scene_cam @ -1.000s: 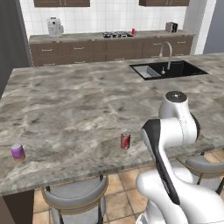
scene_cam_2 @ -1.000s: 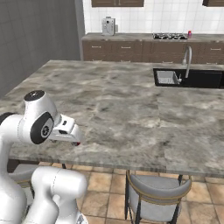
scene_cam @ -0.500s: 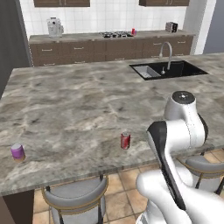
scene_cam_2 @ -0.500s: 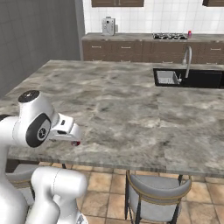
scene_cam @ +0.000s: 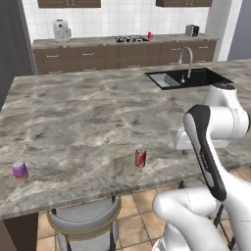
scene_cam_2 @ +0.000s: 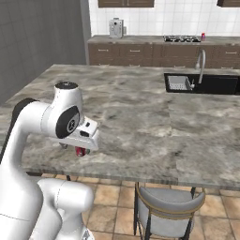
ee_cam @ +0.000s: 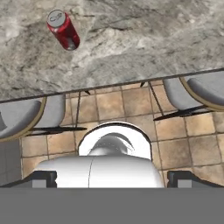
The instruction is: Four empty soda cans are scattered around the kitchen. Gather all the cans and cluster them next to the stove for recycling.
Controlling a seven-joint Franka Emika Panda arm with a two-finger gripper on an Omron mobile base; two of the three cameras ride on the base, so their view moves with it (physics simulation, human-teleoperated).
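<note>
On the far left of the left base view, a purple can stands near the front edge of the island counter, well apart from a dark red can, which is also set close to that edge. In the right base view the dark red can is largely hidden behind the hand, only its lower part being seen. In the hand view it is seen from above, near the counter edge, with stools below. Wide bare stone lies open behind both cans. The gripper is spread fully, its tips cut off at the frame's bottom, nothing between them. The arm is bent, the hand held above the counter just right of the dark red can. On the far back counter, the stove and a small bright red can beside it are too small for detail.
</note>
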